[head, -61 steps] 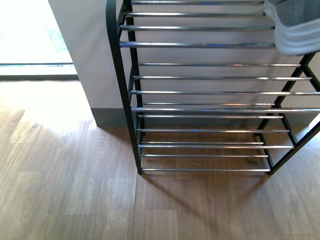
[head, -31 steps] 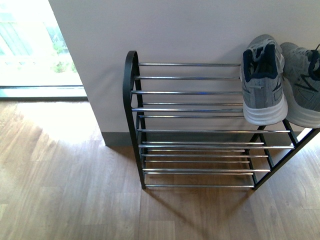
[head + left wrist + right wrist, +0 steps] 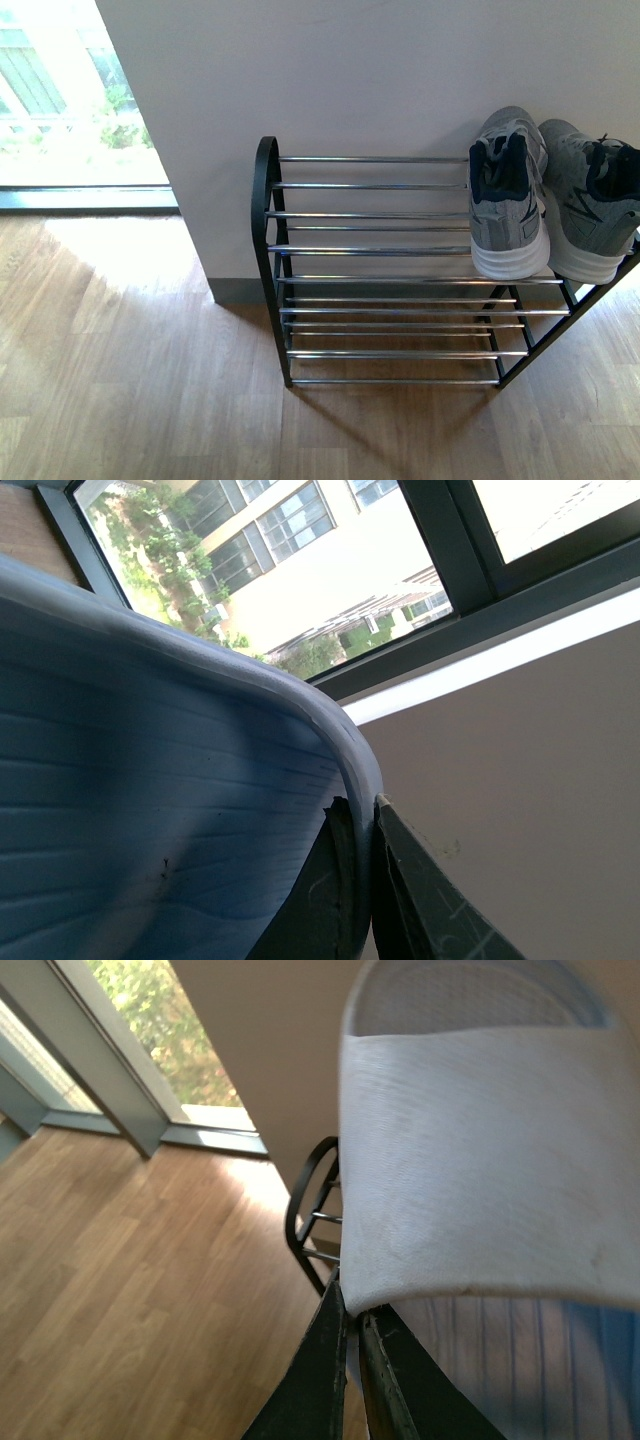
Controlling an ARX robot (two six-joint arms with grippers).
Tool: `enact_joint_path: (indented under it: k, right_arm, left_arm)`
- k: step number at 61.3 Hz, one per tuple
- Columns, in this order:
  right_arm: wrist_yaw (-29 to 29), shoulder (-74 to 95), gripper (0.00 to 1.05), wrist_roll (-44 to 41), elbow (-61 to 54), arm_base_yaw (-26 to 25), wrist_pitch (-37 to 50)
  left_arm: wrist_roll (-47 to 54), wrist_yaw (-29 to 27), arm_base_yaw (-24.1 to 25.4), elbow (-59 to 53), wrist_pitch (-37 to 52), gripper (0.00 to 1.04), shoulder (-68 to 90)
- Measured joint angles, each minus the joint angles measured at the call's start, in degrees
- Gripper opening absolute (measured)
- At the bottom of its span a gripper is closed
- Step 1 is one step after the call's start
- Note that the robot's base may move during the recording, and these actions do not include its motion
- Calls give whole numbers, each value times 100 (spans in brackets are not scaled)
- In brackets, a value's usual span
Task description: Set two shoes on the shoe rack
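Note:
The shoe rack [image 3: 380,250], black-framed with silver rods, stands against the white wall in the front view; its black end also shows in the right wrist view as the shoe rack [image 3: 305,1210]. Neither arm appears in the front view. In the left wrist view my left gripper [image 3: 362,815] is shut on the edge of a white slipper [image 3: 150,810], which fills most of that view. My right gripper [image 3: 350,1310] is shut on the edge of a white slipper [image 3: 480,1150], held above the floor near the rack's end.
Two grey sneakers [image 3: 510,200] sit on the right part of the rack's top tier, toes to the wall. Wooden floor [image 3: 130,380] lies in front and to the left. A bright window [image 3: 60,100] reaches down to the floor at far left.
The front view has drawn back and up from the rack. A second ago the rods filled the frame; now the whole rack and both grey sneakers show.

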Motion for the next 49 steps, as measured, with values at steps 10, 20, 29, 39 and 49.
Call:
enact_joint_path:
  k: [10, 20, 29, 39, 49]
  right_arm:
    - [667, 1692, 1, 603, 863, 938, 339]
    - [1152, 3467, 1, 1025, 1823, 1346, 437]
    - [1685, 4837, 1, 1069, 2667, 1316, 404]
    - [1932, 6065, 1, 1036, 3497, 1152, 216]
    - [2280, 7206, 1, 914, 4441, 765, 35]
  left_arm:
    - [0, 2, 0, 0, 0, 2, 0]
    - [0, 2, 0, 0, 0, 2, 0]
    - [0, 0, 0, 0, 0, 2, 0]
    - [0, 2, 0, 0, 0, 2, 0]
    - [0, 0, 0, 0, 0, 2, 0]
